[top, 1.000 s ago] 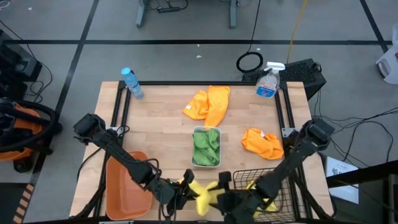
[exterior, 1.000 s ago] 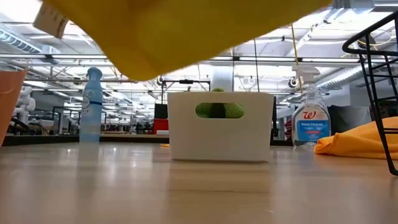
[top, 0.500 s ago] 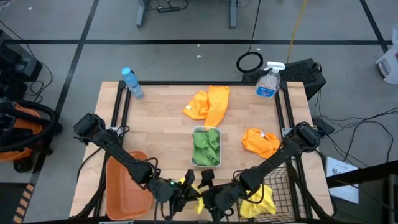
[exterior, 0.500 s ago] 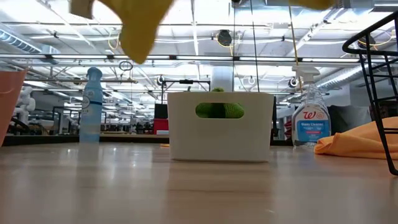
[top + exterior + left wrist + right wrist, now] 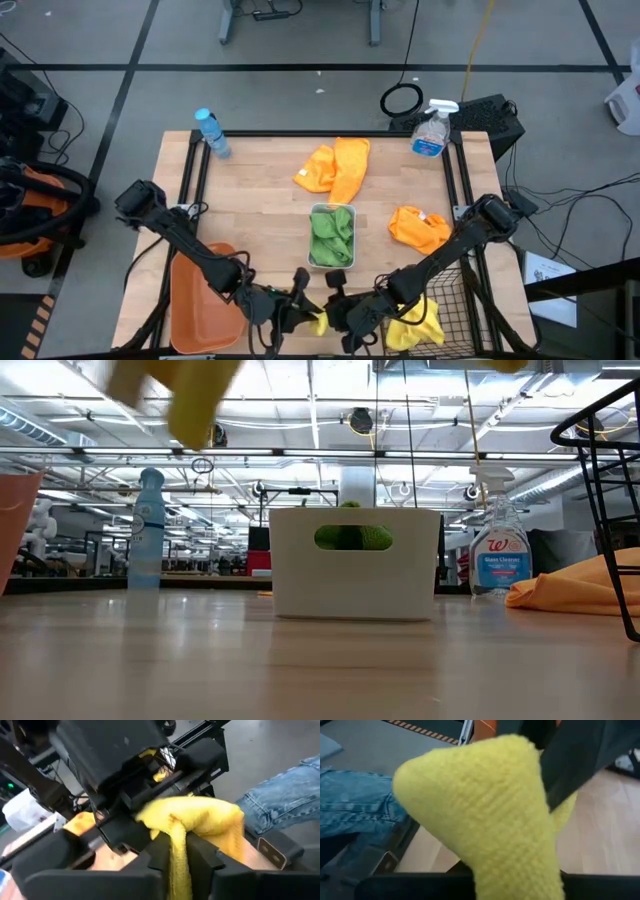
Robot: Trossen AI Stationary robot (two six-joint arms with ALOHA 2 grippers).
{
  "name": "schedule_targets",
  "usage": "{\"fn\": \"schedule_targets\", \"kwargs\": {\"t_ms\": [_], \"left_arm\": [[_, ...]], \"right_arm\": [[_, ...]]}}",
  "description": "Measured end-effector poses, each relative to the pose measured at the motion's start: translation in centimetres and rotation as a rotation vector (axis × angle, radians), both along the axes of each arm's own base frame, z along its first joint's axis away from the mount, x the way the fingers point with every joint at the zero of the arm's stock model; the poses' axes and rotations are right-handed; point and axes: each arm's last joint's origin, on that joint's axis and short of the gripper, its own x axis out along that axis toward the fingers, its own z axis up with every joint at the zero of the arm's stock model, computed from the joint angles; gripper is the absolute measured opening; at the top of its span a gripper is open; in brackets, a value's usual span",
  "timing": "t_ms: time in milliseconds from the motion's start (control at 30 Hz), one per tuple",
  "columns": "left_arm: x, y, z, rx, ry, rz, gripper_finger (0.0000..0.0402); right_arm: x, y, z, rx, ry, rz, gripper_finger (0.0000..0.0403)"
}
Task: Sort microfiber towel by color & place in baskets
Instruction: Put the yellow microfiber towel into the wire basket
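Note:
A yellow towel (image 5: 318, 322) hangs above the table's near edge, between my two grippers. My left gripper (image 5: 300, 305) is shut on it from the left, and my right gripper (image 5: 335, 305) meets it from the right, shut on it too. In the low view only a yellow bit (image 5: 195, 400) of the towel shows at the top. The orange tub (image 5: 200, 295) stands near left. The white bin (image 5: 331, 262) in the middle holds green towels (image 5: 331, 235). The black wire basket (image 5: 455, 300) at the near right holds another yellow towel (image 5: 415, 322). Two orange towels (image 5: 337, 168) (image 5: 420, 228) lie on the table. My left gripper pinches a bunched fold of the yellow towel (image 5: 178, 862) between its two fingers (image 5: 160, 852). The cloth wells up past the fingertips, clear of the table. My right gripper grips the same towel's bunched far part (image 5: 150, 815), coming level from the table's right. In its own view the cloth (image 5: 490, 810) covers most of the fingers.
A water bottle (image 5: 212, 132) stands at the far left corner and a spray bottle (image 5: 430, 130) at the far right. A person's jeans-clad leg (image 5: 285, 800) shows just beyond the table's near edge. Bare wood lies between the tub and the white bin.
My right gripper has gone from beside the wire basket toward the table's left and now meets the yellow towel at my left gripper. The towel, which hung broad and low across the low view, has drawn up into a small bunch.

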Motion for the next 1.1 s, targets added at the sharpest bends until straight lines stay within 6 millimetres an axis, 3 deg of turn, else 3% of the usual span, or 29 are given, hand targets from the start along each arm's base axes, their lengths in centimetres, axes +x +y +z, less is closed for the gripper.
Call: {"fn": "schedule_targets", "kwargs": {"t_ms": [167, 333, 433, 733, 900, 1100], "left_arm": [[-0.5, -0.3, -0.3, -0.053, 0.061, 0.025, 0.0151], [-0.9, -0.5, -0.5, -0.034, 0.051, 0.114, 0.0246], [-1.1, -0.5, -0.5, -0.005, 0.040, 0.160, 0.0281], [-1.2, -0.2, -0.8, 0.043, 0.038, 0.229, 0.0296], [-1.1, -0.2, -0.7, 0.043, 0.036, 0.232, 0.0296], [-1.0, -0.1, -0.7, 0.042, 0.035, 0.236, 0.0297]], "right_arm": [[-2.1, -0.1, 2.1, 0.027, 0.051, -0.028, 0.0020], [-5.8, -0.1, 4.4, 0.059, 0.143, -0.092, 0.0008], [-8.6, 0.1, 6.0, 0.141, 0.202, -0.132, 0.0010], [-17.6, 0.7, 9.7, 0.388, 0.436, -0.200, 0.0010], [-20.2, 1.0, 8.6, 0.390, 0.585, -0.351, 0.0011], [-20.5, 1.7, 5.8, 0.340, 0.793, -0.546, 0.0015]]}}
